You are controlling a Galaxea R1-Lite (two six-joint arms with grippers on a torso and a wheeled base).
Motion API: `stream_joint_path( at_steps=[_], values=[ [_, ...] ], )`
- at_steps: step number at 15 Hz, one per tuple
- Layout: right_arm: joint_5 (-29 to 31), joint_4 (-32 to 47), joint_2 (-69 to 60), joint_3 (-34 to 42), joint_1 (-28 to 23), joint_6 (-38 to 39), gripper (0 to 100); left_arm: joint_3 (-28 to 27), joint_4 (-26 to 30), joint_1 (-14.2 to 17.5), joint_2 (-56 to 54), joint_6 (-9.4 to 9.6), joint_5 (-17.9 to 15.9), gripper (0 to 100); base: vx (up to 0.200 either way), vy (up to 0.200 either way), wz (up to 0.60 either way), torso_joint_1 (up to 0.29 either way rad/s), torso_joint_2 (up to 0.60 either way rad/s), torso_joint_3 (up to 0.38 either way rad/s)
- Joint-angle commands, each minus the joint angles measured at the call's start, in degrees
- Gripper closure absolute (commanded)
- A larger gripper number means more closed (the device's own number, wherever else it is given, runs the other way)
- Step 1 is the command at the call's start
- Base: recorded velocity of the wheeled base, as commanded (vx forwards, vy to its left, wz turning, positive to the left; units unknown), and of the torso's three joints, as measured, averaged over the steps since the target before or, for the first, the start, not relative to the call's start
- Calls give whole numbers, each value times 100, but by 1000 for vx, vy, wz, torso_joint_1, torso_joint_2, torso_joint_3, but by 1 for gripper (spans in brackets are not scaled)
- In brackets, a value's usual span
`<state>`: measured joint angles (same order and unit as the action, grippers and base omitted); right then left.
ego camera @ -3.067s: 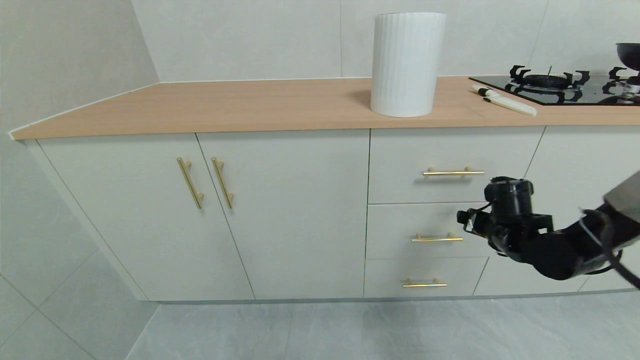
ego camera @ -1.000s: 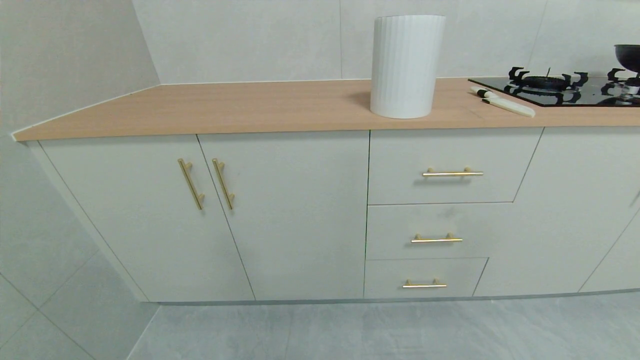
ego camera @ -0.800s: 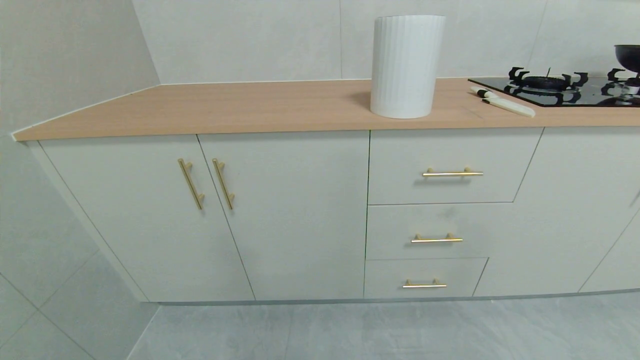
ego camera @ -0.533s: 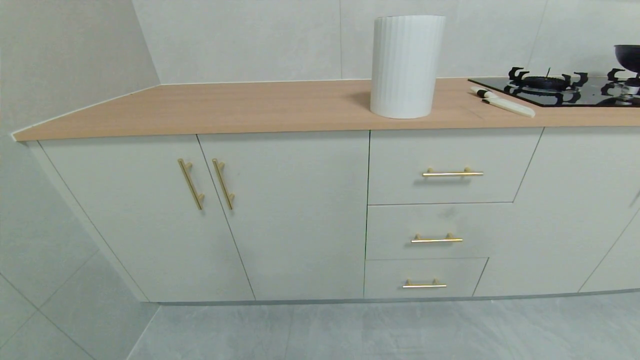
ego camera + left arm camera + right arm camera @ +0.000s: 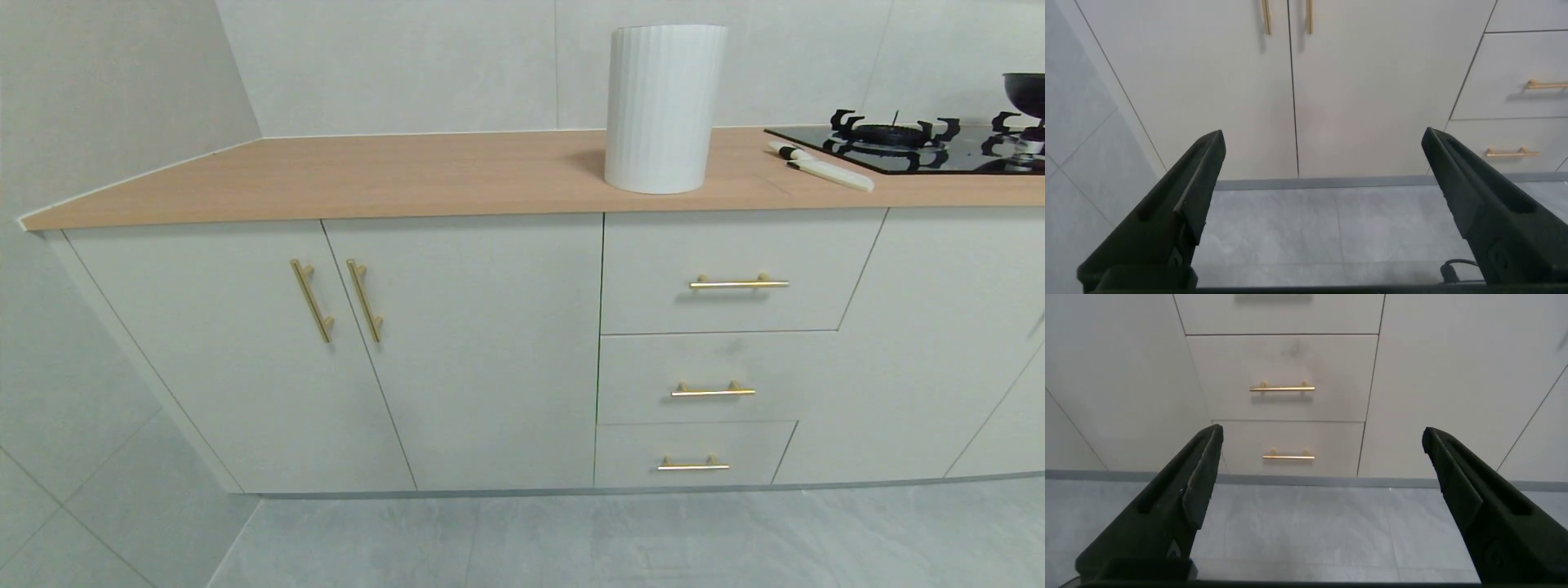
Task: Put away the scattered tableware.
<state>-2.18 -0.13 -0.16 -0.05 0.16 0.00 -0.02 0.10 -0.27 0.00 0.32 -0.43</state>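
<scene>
Right gripper (image 5: 1321,434) back — knife (image 5: 820,167) well apart

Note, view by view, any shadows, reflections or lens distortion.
Head view: the white canister throws a soft shadow leftward on the countertop; the glossy hob mirrors its grates; cabinet lines lean and bow, wide-angle. Left wrist view: the left gripper is a dark silhouette against pale doors. Right wrist view: likewise the right gripper.
</scene>
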Motion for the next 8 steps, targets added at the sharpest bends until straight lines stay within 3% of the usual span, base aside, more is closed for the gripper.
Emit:
stream_joint_path(
  at_steps=[1, 7, 8],
  values=[
    [-2, 13, 16, 5, 2, 0, 0, 2, -1, 0, 0, -5, 8, 0, 0, 0, 0, 0, 0, 0],
    [-2, 13, 16, 5, 2, 0, 0, 2, -1, 0, 0, -23, 16, 0, 0, 0, 0, 0, 0, 0],
    [-2, 13, 16, 5, 2, 0, 0, -6, -1, 0, 0, -23, 16, 0, 200, 0, 0, 2, 2, 2]
  ],
)
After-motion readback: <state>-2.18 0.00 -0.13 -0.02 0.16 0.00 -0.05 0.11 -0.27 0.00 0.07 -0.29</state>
